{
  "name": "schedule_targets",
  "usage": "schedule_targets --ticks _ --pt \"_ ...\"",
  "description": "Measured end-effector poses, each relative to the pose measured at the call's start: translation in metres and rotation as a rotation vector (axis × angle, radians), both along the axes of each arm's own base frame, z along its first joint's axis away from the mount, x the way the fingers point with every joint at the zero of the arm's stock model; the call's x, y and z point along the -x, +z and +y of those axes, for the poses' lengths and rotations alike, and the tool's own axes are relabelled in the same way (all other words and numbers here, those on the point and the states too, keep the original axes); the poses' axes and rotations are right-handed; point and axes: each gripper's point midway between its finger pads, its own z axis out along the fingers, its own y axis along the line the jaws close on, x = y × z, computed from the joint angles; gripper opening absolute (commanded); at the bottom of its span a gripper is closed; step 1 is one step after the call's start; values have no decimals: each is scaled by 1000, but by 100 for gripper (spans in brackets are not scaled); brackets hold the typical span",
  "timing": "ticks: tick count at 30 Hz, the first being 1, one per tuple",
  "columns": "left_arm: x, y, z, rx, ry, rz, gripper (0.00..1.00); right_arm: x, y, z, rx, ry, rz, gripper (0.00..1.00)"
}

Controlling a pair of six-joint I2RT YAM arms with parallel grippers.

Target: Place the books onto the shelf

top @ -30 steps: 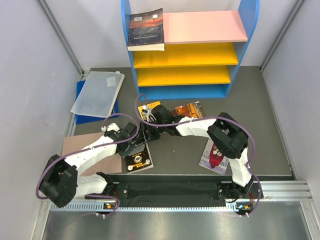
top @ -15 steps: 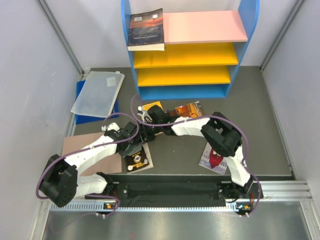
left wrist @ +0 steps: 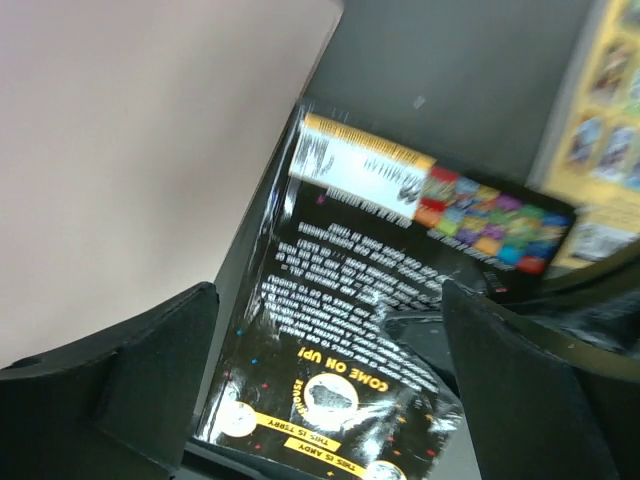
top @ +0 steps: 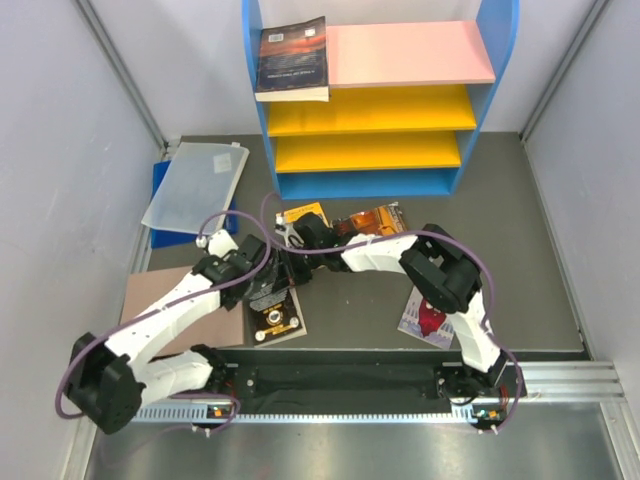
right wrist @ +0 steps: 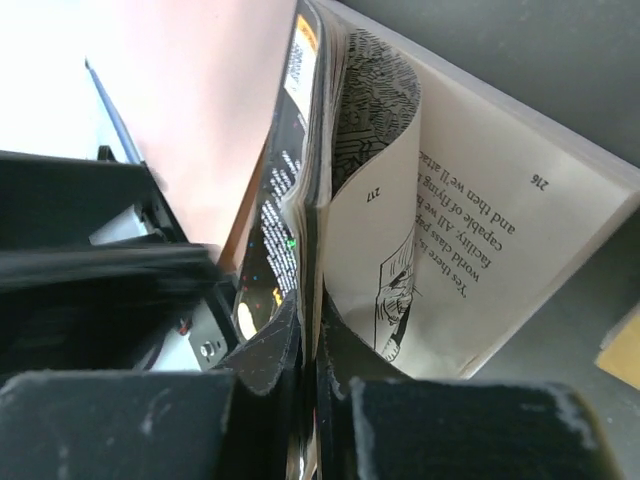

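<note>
The black book with gold emblem [top: 278, 322] lies near the front edge, its pages fanned open [right wrist: 470, 230]. My right gripper [top: 288, 268] is shut on its cover and a few pages [right wrist: 310, 370]. My left gripper [top: 266, 290] hovers open over the same book [left wrist: 350, 340], one finger [left wrist: 150, 380] on each side, touching nothing. A yellow book [top: 302, 214] and an orange-glow book [top: 374, 220] lie before the shelf [top: 365, 183]. The pale book with a red figure [top: 428, 316] lies at the right. A sunset book [top: 293, 58] rests on the pink top board.
A translucent folder on a blue board [top: 196, 186] lies at the left. A brown cardboard sheet [top: 145, 288] sits under my left arm. Grey walls close in both sides. A metal rail [top: 360, 378] runs along the front edge.
My left gripper has opened and let go of the black book, and it has risen. My right gripper has shut on the book's cover and pages.
</note>
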Motion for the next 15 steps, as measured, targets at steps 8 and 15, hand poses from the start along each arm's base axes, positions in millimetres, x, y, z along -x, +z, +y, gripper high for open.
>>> schedule_targets --ticks 8,15 --pt "-9 66 5 100 -31 -276 99 -2 10 -28 17 -52 -40 0" --pt "4 59 -7 239 -177 -454 98 -17 48 -43 -48 -109 -108 0"
